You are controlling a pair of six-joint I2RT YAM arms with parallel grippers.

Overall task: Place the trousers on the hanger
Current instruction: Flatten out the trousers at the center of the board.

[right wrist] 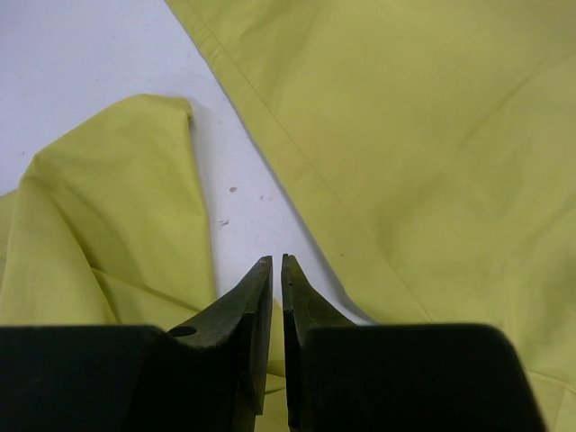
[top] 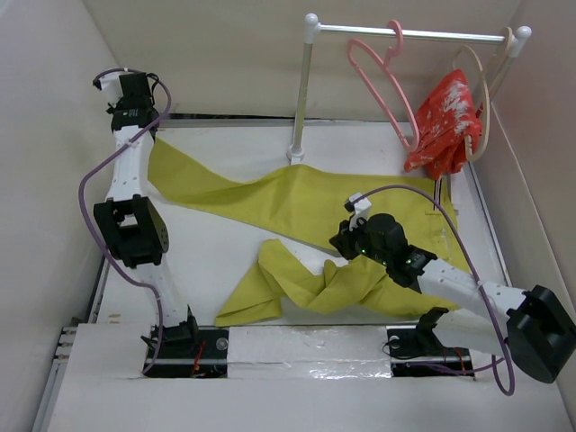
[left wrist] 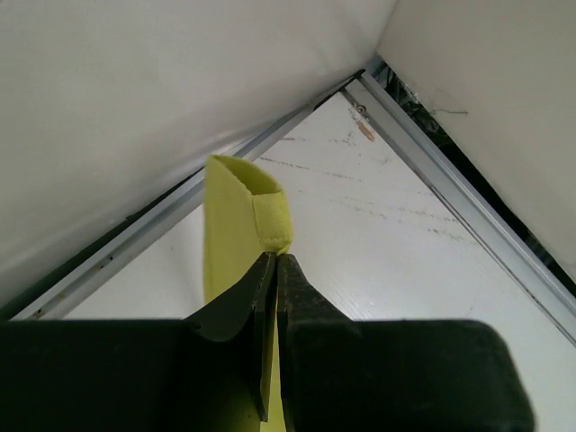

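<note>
Trousers (top: pixel 306 202) of smooth mustard-yellow cloth are spread across the white tabletop (top: pixel 209 245). One leg is bunched in folds by the near edge; the other is stretched flat, its long axis running to the far left corner. The right gripper (right wrist: pixel 276 263) is seen pressed together, empty, above the legs. The far hem is pinched in the clenched left gripper (left wrist: pixel 276 258). The thin pink hanger (top: pixel 382 85) is hooked on the far rail (top: pixel 423 35).

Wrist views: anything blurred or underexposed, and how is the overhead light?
Left wrist: the left tool is a dark silhouette, the trousers sharp and evenly lit. Right wrist: the right tool equally black, the trousers clear. Top external: flat, diffuse light, faint shadows, no strong glare.
</note>
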